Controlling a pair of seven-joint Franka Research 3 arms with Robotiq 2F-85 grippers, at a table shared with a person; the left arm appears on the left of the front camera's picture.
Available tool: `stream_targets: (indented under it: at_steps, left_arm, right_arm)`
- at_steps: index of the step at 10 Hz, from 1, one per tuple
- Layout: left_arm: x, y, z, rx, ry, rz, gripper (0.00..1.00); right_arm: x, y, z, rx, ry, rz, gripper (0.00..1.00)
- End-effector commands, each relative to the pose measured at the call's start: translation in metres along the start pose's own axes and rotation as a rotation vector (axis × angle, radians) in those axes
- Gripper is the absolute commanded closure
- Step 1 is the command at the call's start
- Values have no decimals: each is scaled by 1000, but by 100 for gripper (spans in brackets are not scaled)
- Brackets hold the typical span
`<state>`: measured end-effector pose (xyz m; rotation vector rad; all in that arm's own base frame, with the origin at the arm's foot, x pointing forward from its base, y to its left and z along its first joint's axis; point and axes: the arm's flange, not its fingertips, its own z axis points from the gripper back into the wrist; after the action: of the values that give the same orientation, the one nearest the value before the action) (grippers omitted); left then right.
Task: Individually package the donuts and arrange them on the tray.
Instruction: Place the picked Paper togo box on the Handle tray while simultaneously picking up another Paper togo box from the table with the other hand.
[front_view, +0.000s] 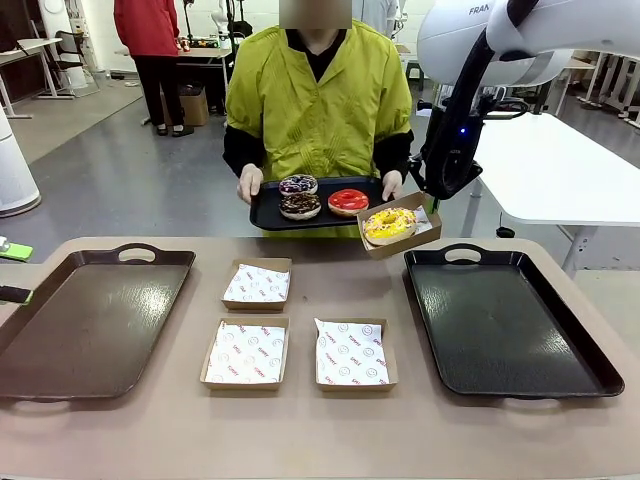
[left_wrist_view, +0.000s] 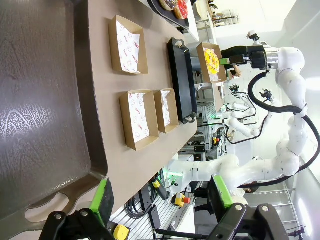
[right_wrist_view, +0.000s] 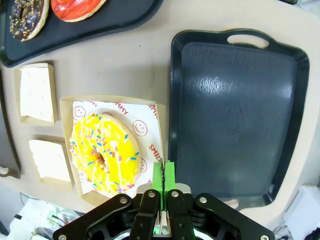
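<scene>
Front view: right gripper (front_view: 432, 203), pads clamped on the rim of a box (front_view: 398, 243) that is lifted and tilted over the table's far edge. The yellow donut (front_view: 389, 223) sits in it, just left of the gripper. Farther left, a person (front_view: 318, 110) holds a tray (front_view: 262, 216) with the purple donut (front_view: 298, 184), chocolate donut (front_view: 300, 206) and red donut (front_view: 348, 201). Below the gripper is a black tray (front_view: 510, 325); left of that are three empty boxes (front_view: 245, 353) and a brown tray (front_view: 85, 325). Left wrist view: left gripper (left_wrist_view: 160, 199), fingers wide apart, nothing between them. The brown tray (left_wrist_view: 40, 100) lies just ahead and the empty boxes (left_wrist_view: 140, 120) beyond. Right wrist view: right gripper (right_wrist_view: 163, 168), green pads together on the box (right_wrist_view: 115, 99) rim. The yellow donut (right_wrist_view: 105, 155) is just left of the pads, the black tray (right_wrist_view: 240, 115) right, and the chocolate donut (right_wrist_view: 27, 15) and red donut (right_wrist_view: 75, 7) far ahead on the held tray (right_wrist_view: 100, 27).
</scene>
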<state>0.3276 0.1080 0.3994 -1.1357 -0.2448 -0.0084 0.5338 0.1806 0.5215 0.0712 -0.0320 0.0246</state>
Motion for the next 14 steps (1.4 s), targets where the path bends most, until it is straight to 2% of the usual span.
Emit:
stream_targets:
  at_steps: [1,2,4,5,7,8,10,12,14]
  left_arm:
    - [7,-7,-4,31,42,-10,0]
    - [13,-22,-7,105,53,-37,0]
    - [35,-74,-9,264,79,-117,0]
    - [44,-106,-19,373,108,-163,0]
    - [80,-153,-53,551,169,-192,0]
    - [95,-165,-75,665,155,-194,0]
    - [124,-181,-127,809,176,-200,0]
    - [136,-180,-179,928,160,-211,0]
    - [150,-170,-232,1009,87,-226,0]
  right_arm:
    - [0,0,0,0,0,0,99]
    - [-2,-22,3,17,-16,4,99]
    - [-10,-78,7,20,-39,-38,99]
    - [-16,-107,4,7,-37,-66,99]
    - [-16,-140,-14,12,-49,-68,99]
    - [-17,-152,-28,21,-48,-36,99]
    - [-13,-161,-52,35,-44,-24,99]
    - [-9,-164,-61,39,-38,-36,99]
    - [-6,-163,-71,37,-21,-53,99]
